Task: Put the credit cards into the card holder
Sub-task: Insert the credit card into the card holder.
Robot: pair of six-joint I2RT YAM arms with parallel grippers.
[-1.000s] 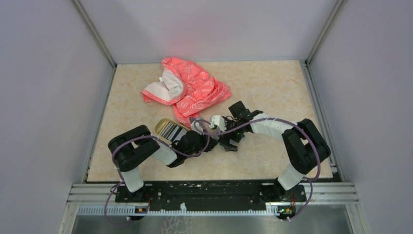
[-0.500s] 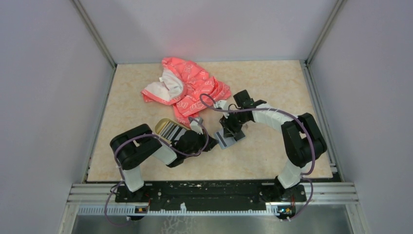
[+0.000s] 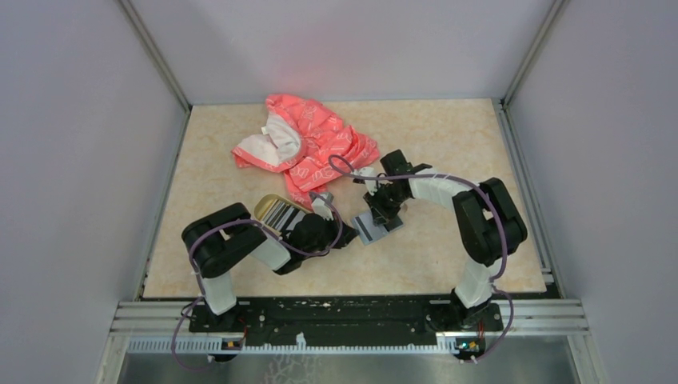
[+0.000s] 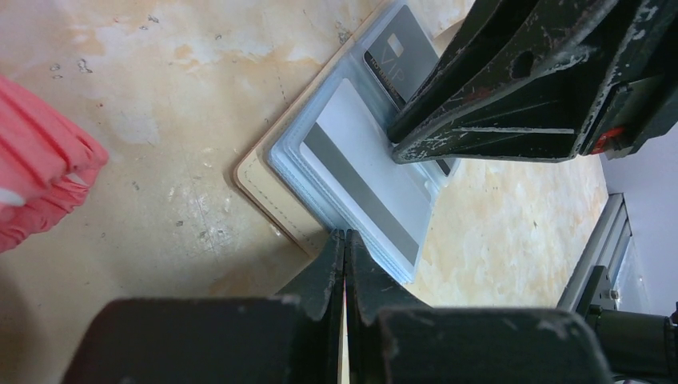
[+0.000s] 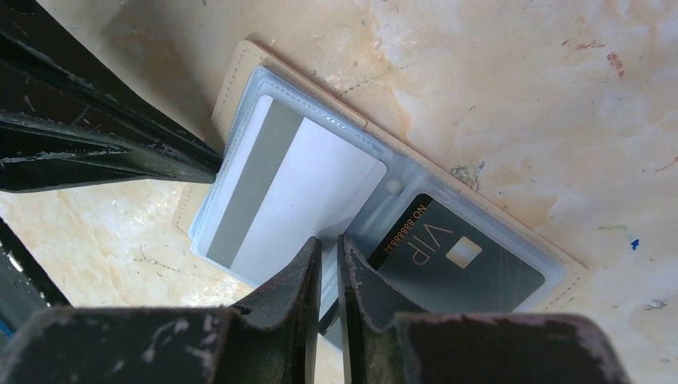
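The card holder [image 3: 372, 227] lies open on the table, its tan cover [image 5: 237, 74] under clear sleeves. A white credit card with a grey stripe [image 5: 297, 182] sits in one sleeve. A dark "VIP" credit card [image 5: 472, 266] sits in the neighbouring sleeve. My left gripper [image 4: 344, 235] is shut on the holder's near edge. My right gripper [image 5: 329, 242] stands over the fold between the sleeves, its jaws drawn to a thin slit with nothing clearly pinched. More striped cards lie in the oval gold dish [image 3: 279, 211].
A crumpled pink-red cloth [image 3: 308, 144] lies behind the dish and the grippers. The left arm's dark wrist [image 3: 308, 234] rests close beside the dish. Grey walls enclose the table on three sides.
The right gripper has drawn back from the left gripper, uncovering the holder. Its jaws have gone from wide open to nearly together. The left gripper has held still.
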